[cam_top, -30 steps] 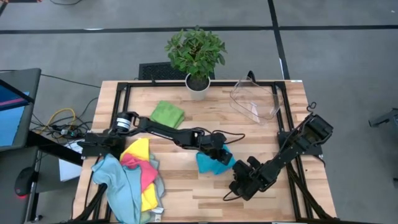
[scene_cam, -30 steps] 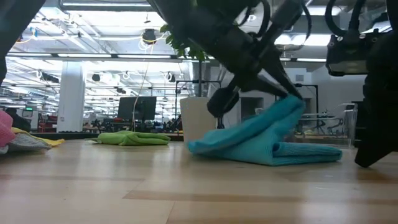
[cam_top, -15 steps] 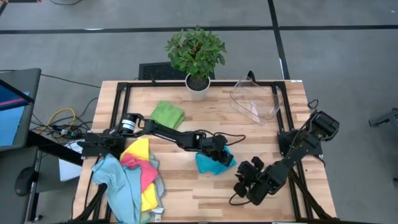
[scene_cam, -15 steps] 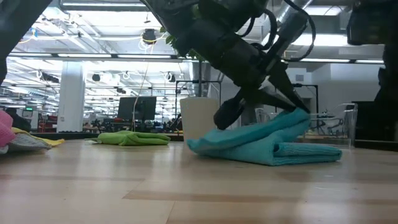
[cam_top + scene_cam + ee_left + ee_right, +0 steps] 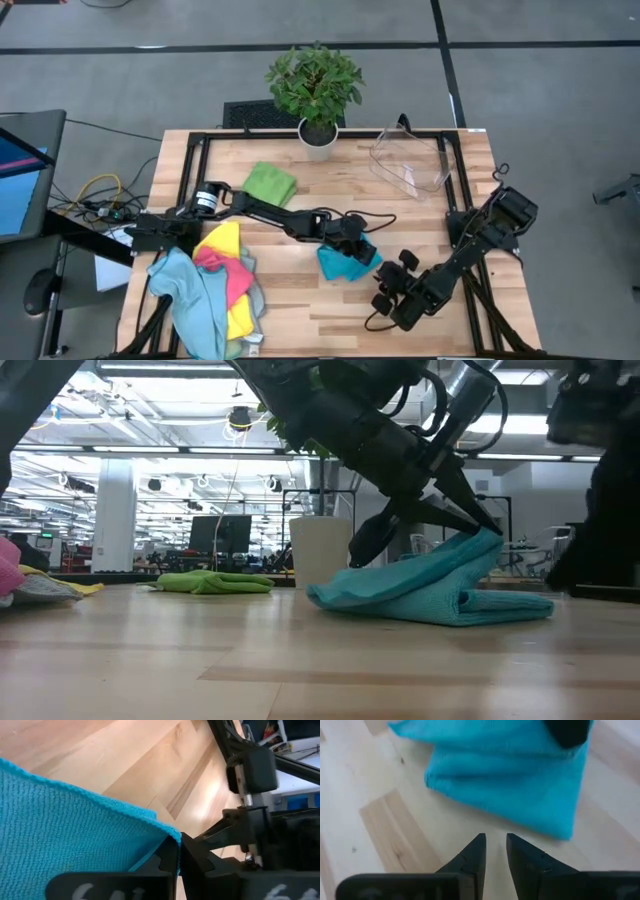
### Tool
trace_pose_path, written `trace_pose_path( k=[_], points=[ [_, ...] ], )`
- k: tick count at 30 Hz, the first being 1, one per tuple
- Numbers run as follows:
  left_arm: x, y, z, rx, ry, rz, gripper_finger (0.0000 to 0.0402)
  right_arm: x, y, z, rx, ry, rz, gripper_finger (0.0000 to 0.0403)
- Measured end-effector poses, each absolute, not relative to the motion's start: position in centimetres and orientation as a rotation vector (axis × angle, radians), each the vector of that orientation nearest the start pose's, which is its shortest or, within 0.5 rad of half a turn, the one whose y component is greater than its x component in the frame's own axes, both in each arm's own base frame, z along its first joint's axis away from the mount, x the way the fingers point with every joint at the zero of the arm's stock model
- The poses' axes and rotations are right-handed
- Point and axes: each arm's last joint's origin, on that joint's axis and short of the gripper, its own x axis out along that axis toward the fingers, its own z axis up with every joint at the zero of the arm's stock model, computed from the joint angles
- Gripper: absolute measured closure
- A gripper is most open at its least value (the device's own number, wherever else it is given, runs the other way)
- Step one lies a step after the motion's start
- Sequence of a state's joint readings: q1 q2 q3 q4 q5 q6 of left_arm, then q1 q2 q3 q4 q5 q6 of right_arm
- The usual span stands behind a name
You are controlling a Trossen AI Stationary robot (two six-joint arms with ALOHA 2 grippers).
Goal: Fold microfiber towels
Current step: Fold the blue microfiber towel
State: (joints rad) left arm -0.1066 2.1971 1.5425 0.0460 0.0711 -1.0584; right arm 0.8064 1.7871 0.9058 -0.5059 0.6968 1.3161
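The left gripper is pinched tight on a corner of the blue towel, which lies near mid-table; beside the towel, the right gripper hangs slightly parted, holding nothing

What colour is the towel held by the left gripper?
Blue towel, clearest in the low view.

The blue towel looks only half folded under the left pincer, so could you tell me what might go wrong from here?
1. The left pincer pinches only a corner of the blue towel; the lifted layer could slip out and flop back unfolded.
2. The right pincer hovers near the towel's edge, slightly parted; moving in, it might snag or drag the fold askew.
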Motion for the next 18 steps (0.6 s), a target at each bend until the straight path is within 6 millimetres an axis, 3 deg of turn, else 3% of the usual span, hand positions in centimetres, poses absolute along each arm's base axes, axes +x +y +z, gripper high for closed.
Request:
trace_pose_path(
  k=[7,18],
  points=[
    [48.4,-5.4,16.3,-0.998,0.615,0.144,0.0401,20.9,20.7,12.8,0.229,0.717,-0.532,0.0308],
    [48.3,-5.6,16.3,-0.971,0.625,0.127,0.0401,21.2,19.5,11.1,0.263,0.686,-0.549,0.0346]
  ],
)
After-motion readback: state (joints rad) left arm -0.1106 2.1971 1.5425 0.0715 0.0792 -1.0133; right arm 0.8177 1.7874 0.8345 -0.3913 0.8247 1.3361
